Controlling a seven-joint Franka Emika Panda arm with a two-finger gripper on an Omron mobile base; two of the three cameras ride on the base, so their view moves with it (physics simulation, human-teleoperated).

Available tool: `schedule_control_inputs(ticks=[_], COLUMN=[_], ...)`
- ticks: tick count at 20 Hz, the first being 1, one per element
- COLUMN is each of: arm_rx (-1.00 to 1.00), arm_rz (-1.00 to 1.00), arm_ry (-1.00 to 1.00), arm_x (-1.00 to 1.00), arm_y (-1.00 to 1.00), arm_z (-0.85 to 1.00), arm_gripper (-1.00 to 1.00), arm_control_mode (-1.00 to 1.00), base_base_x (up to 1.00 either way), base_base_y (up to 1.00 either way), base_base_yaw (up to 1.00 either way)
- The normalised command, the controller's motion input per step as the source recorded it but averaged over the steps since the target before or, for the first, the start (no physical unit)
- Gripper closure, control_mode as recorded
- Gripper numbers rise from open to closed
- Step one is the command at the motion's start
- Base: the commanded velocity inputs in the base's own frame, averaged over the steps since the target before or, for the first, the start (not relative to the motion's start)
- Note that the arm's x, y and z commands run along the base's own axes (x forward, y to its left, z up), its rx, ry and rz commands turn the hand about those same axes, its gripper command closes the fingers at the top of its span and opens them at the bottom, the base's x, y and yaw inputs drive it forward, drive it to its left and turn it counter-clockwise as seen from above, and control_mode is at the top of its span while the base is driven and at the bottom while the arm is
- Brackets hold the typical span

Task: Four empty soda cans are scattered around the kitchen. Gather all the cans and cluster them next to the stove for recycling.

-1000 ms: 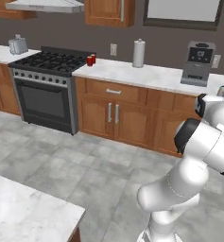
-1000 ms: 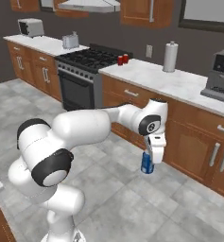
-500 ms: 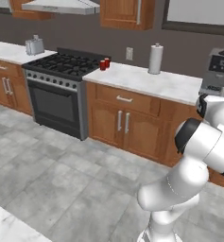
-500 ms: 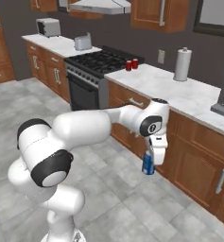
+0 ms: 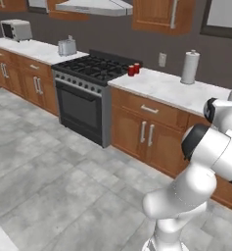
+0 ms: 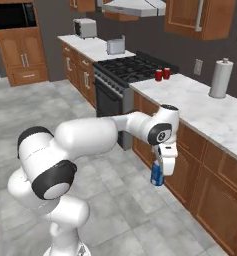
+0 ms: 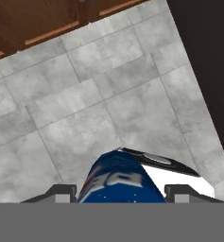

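Now: carrying a can to the stove

Gripper [image 6: 158, 176] hangs low in front of the cabinets w/ fingers clamped on a blue can [image 6: 156, 174], upright, long axis vertical, over the floor. Two red soda cans [image 6: 162, 74] already sit on the counter [image 6: 200, 102] just beside the stove [image 6: 130, 67]. Looks like the transport step; next needs driving closer, lifting to counter height & setting it by those two.

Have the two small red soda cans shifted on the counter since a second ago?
No. The two small red soda cans remain beside the black gas stove; only the camera moved.
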Motion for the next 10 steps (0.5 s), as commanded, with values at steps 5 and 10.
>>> schedule_control_inputs(ticks=[5,10], arm_rx=[0.00,0.00], arm_rz=[0.00,0.00], arm_ry=[0.00,0.00], arm_x=[0.00,0.00], arm_y=[0.00,0.00], arm_z=[0.00,0.00], arm_gripper=[1.00,1.00], arm_control_mode=[1.00,1.00], base_base_x=[0.49,0.80], base_base_y=[-0.40,-0.28], base_base_yaw=[0.34,0.24])
